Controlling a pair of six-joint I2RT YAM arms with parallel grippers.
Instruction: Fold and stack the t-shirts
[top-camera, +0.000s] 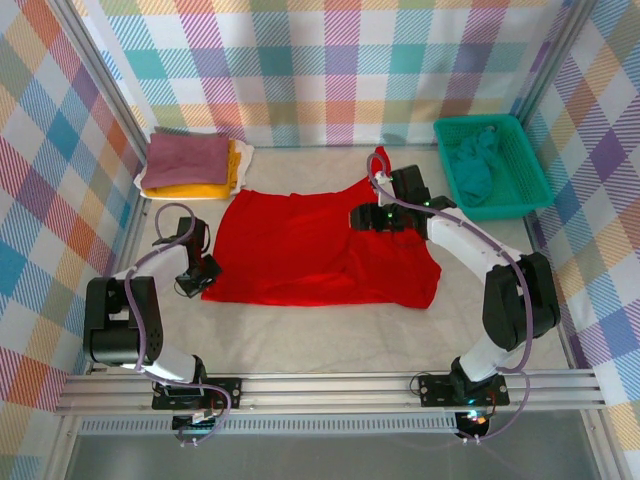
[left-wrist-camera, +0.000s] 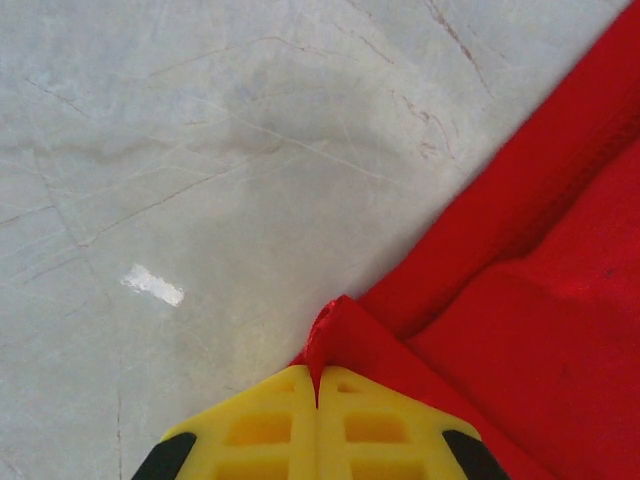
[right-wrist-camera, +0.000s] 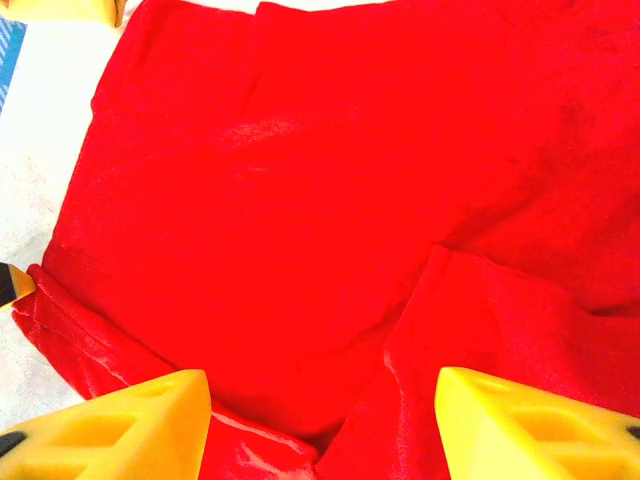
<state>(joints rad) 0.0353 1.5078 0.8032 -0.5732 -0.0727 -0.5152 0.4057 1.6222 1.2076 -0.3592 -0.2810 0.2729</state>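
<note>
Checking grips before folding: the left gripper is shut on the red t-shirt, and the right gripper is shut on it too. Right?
No. The left gripper is shut on the red t-shirt, but the right wrist view shows the right gripper open over it.

The red t-shirt (top-camera: 310, 250) lies spread near a folded stack (top-camera: 190, 168).

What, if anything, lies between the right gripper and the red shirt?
Nothing visible does. The right gripper hangs open directly over the red shirt, with only bare cloth beneath it. The left gripper is shut on the shirt's edge.
</note>
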